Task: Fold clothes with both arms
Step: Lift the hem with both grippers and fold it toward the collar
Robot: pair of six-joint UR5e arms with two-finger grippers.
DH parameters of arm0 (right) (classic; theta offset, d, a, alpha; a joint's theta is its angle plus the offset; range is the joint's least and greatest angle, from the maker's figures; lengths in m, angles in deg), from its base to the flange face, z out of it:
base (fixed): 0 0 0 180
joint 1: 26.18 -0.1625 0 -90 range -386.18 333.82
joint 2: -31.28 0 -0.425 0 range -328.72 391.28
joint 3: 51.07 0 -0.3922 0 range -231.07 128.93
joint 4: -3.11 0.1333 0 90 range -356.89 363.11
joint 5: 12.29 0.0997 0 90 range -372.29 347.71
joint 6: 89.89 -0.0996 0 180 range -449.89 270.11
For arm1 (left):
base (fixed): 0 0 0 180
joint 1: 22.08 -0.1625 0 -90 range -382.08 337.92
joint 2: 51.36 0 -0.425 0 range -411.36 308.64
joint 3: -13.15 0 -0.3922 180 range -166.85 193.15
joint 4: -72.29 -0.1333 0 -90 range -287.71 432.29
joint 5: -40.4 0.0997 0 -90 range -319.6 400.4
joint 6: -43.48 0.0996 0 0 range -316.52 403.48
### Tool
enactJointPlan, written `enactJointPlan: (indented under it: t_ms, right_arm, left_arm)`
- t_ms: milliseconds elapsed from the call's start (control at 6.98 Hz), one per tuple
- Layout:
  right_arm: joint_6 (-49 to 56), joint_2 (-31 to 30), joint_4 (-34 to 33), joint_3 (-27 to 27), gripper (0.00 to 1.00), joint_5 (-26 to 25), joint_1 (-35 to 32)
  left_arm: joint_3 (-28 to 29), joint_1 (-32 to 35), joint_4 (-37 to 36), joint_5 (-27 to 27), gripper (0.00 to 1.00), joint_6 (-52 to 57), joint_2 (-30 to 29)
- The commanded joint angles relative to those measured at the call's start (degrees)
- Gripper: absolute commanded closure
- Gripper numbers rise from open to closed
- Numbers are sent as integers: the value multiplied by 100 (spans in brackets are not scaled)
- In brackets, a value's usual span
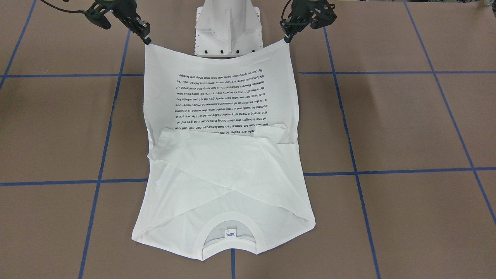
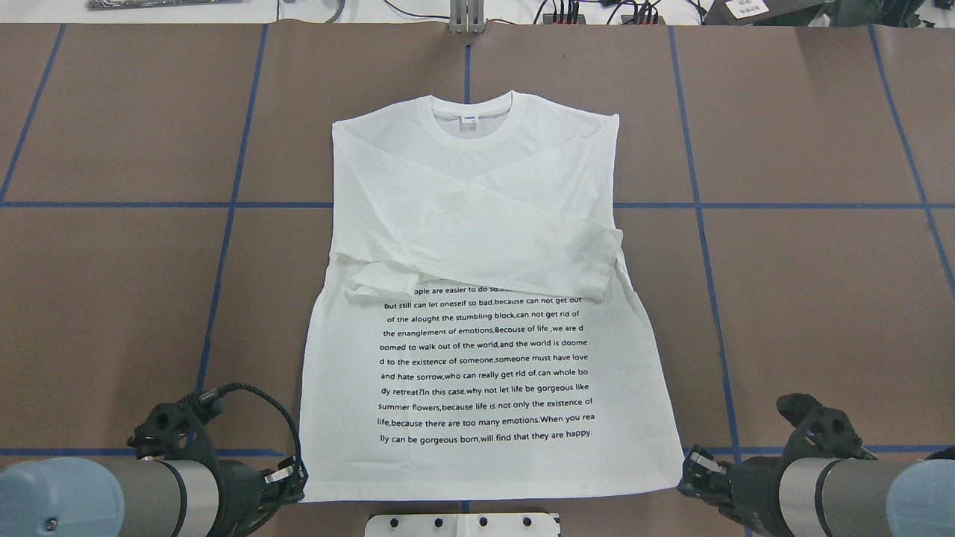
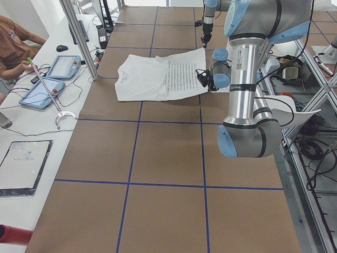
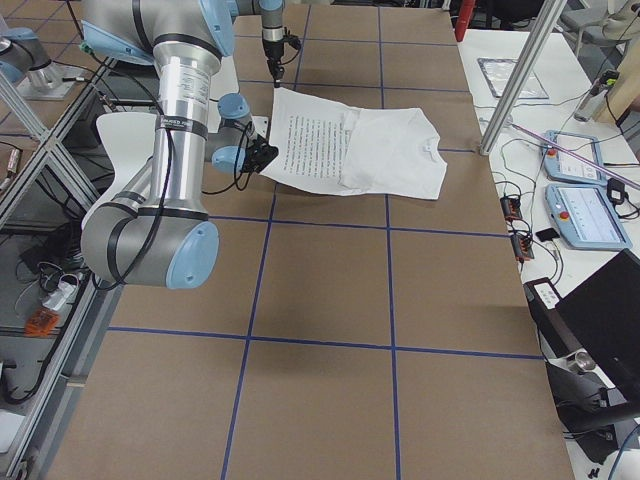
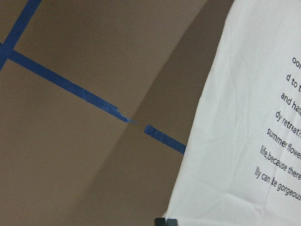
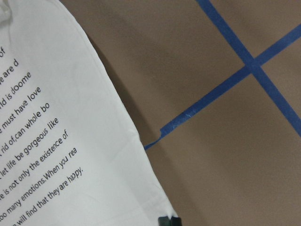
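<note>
left gripper (image 1: pixel 287 38), right gripper (image 1: pixel 147 40), held low, jaws pinching shirt (image 1: pixel 221 162) hem corners

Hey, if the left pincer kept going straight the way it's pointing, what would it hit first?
The white shirt: the left pincer grips its hem corner and points in over the printed side. Probably the brown table beneath next; depth is unclear.

I see the brown bench (image 2: pixel 821 298) gridded with blue tape (image 2: pixel 231 205). On the white side table (image 3: pixel 31 132), one tablet (image 3: pixel 64 66) lies near a second tablet (image 3: pixel 42 93); a person (image 3: pixel 13 37) sits there.
</note>
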Motion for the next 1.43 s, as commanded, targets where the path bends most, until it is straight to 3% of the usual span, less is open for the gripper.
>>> enactJointPlan:
  t_ms: [0, 286, 430, 716, 1003, 1289]
  right_arm:
    - [90, 23, 0, 28, 100, 190, -833]
    - [954, 913, -131, -740, 100, 453, -1666]
    - [1247, 1555, -776, -1050, 100, 742, -2185]
    - [2203, 2621, -2026, -1481, 100, 1087, -3030]
    - [2655, 3315, -2030, -2437, 100, 1350, -3725]
    - [2875, 4141, -2021, -3456, 100, 1562, -4227]
  left_arm:
    - [22, 875, -18, -45, 100, 1017, -621]
    - [1081, 1923, -10, -246, 100, 1830, -1553]
    - [1478, 2450, 86, -665, 100, 2190, -1731]
    - [2128, 3164, 322, -749, 100, 2658, -1969]
    - [3147, 3552, 1331, -757, 100, 2782, -2119]
    - [3826, 3851, 1432, -758, 100, 2782, -2593]
